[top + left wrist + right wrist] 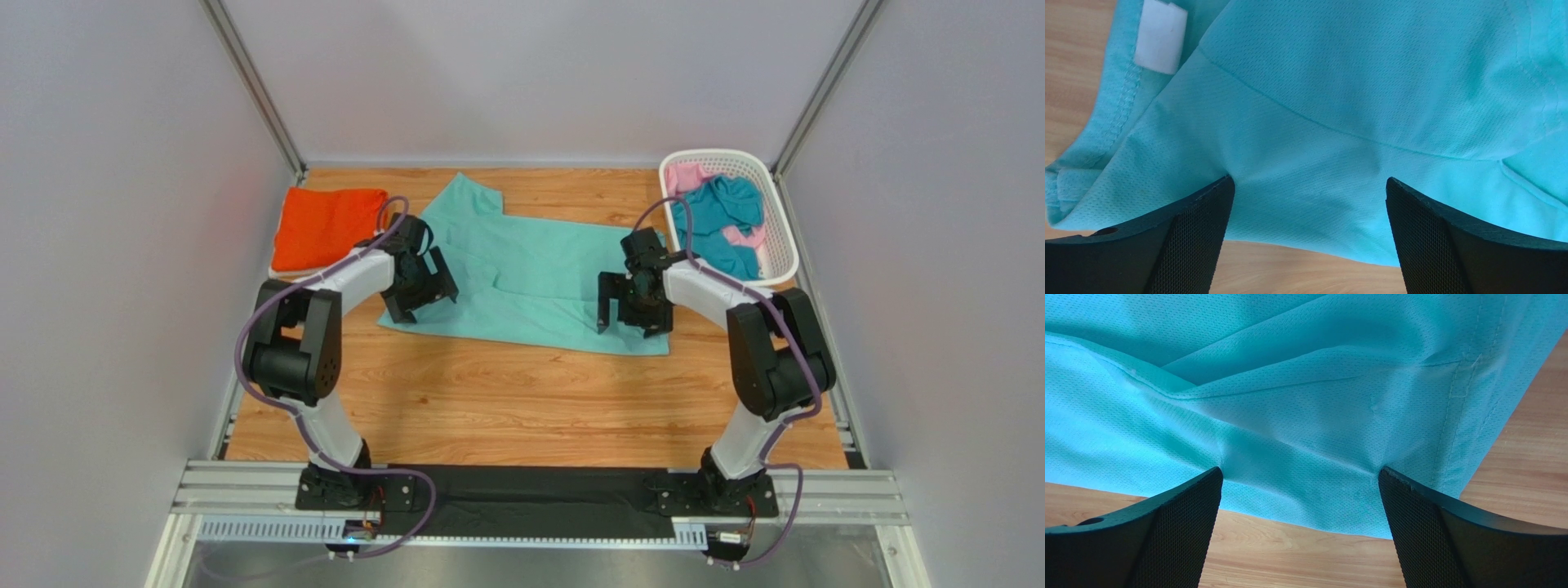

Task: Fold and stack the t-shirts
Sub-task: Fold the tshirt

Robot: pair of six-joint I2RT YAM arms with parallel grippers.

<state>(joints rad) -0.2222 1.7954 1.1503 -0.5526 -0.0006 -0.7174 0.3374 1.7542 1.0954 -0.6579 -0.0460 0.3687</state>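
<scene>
Mint-green t-shirt (540, 276) lies spread out on the wooden table (528, 404), just left of the white slotted basket (786, 245). It is a fine mesh knit with stitched hems, partly folded over itself, with soft creases running across it. A white label (1160, 37) shows at the end farthest from the basket. An orange t-shirt (325, 227), folded into a neat rectangle, sits beyond that far end. A darker teal t-shirt (724, 227) and a pink one (685, 175) are heaped inside the basket.

My left gripper (1309, 187) stands at the mint shirt's near edge, at the end away from the basket. Its jaws are spread wide and hold nothing, and both black textured fingers (1198, 233) touch the cloth. My right gripper (1300, 474) is at the near corner closest to the basket. It is equally wide apart and empty, and its fingertips press small puckers into the fabric.
</scene>
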